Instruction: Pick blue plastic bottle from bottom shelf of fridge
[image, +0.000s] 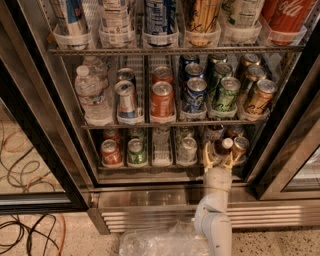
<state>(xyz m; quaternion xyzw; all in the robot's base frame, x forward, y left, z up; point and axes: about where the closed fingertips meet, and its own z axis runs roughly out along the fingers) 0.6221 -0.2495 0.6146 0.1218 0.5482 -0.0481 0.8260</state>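
Observation:
The fridge (45, 150) stands open in the camera view. On its bottom shelf (150, 169) the small blue plastic bottle (221, 149), with a white cap and dark contents, sits at the front of a right-hand lane and leans slightly right. My gripper (219, 158) reaches up from the white arm below. Its pale fingers (206, 155) close on both sides of the bottle's lower body. The bottle's base is hidden behind the gripper.
Cans stand in the bottom shelf's other lanes, a red one (110, 152) and a green one (136, 151) at left, and a copper one (240, 146) beside the bottle. A large water bottle (91, 97) stands on the rack above. A crumpled plastic bag (160, 242) and cables (30, 235) lie on the floor.

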